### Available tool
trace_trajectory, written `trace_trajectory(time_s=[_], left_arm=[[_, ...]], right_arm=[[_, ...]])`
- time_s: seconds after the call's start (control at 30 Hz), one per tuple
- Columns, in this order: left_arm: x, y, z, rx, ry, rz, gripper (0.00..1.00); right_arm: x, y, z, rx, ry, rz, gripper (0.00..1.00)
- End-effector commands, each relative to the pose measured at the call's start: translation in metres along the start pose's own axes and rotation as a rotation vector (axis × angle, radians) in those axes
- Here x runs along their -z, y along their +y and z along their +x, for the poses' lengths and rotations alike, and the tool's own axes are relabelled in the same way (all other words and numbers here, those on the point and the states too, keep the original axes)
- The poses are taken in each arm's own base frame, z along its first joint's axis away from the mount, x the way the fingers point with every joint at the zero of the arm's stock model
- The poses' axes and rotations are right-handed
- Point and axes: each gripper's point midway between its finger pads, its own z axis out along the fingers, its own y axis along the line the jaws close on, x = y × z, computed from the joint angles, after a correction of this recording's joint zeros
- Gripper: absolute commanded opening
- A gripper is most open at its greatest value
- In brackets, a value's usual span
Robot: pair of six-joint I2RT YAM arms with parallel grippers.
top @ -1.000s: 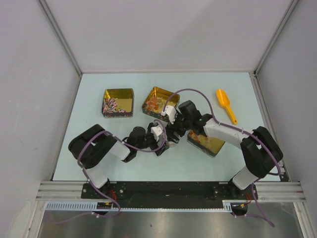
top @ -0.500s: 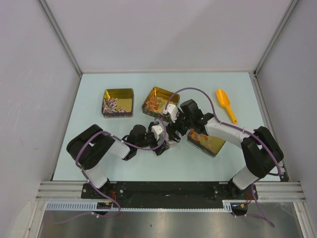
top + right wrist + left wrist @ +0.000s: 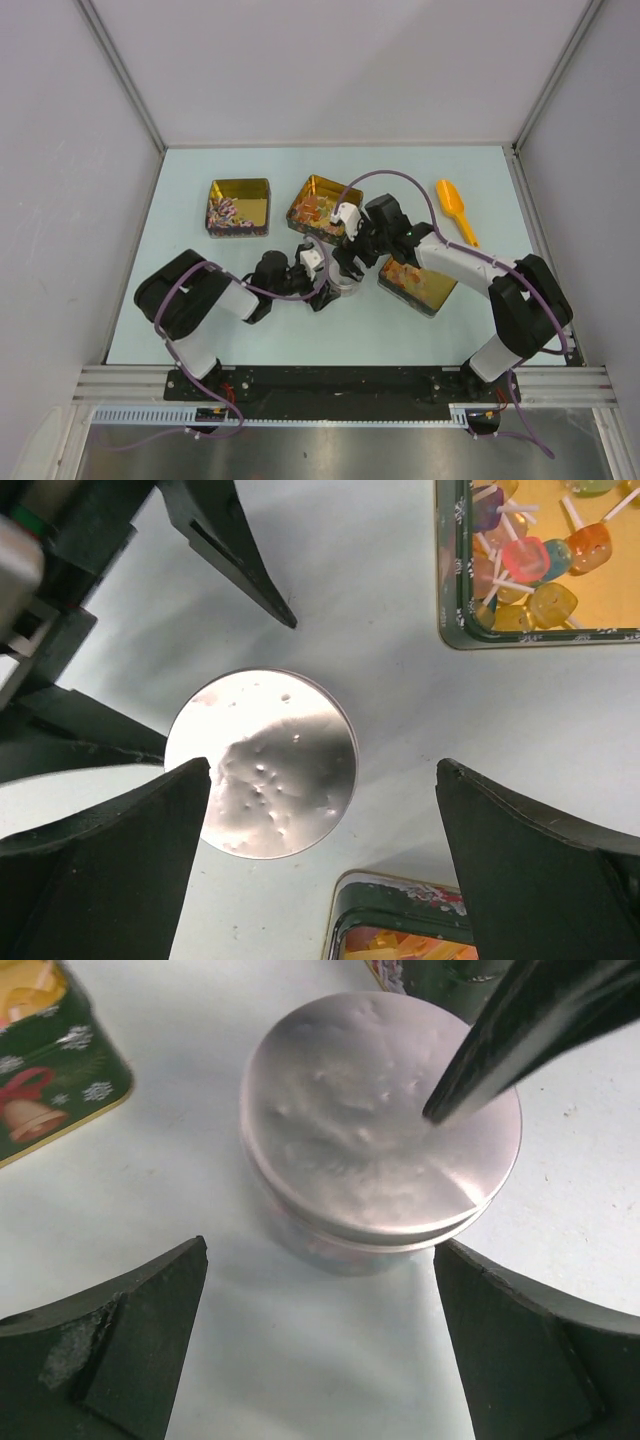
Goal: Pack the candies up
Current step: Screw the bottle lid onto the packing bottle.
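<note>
A small round tin with a dented silver lid [image 3: 345,286] stands on the pale table between my grippers. My left gripper [image 3: 326,277] is open just left of it; in the left wrist view the tin [image 3: 380,1150] lies ahead of my gripper [image 3: 320,1360], beyond the fingertips. My right gripper [image 3: 350,265] is open above it; in the right wrist view the lid [image 3: 262,775] lies beside my left finger [image 3: 100,870], with my gripper [image 3: 320,860] empty. Candies [image 3: 225,213] are heaped in the left gold tin [image 3: 250,190]. More candies [image 3: 540,560] fill the middle gold tin [image 3: 335,187].
A decorated tin with a green rim [image 3: 425,295] lies under my right forearm, close to the round tin. An orange scoop [image 3: 457,212] lies at the back right. A green tin side with a bell picture [image 3: 50,1070] shows in the left wrist view.
My left gripper has drawn back a little to the left, uncovering the round tin. My right gripper has shifted slightly over the tin's lid.
</note>
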Motion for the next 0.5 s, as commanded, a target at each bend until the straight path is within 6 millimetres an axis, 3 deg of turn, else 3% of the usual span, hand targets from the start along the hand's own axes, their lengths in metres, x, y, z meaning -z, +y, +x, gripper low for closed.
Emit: trace_trajectory(time_s=[0.0,0.17,0.37,0.47], left_arm=[[0.015,-0.001,-0.046,-0.010,-0.194,0.027,1.00],[0.022,-0.006,-0.043,0.000,-0.182,0.050,1.00],[0.034,-0.002,-0.053,0.052,-0.201,0.065,1.00],[0.045,-0.003,-0.061,0.063,-0.231,0.085,1.00]], right_arm=[[-0.001,-0.004,-0.012,-0.019,-0.018,-0.002,1.00],[-0.012,-0.002,0.006,-0.045,0.039,-0.012,1.00],[-0.025,-0.001,0.028,-0.035,0.113,-0.001,1.00],[-0.025,-0.001,0.028,-0.036,0.107,-0.004,1.00]])
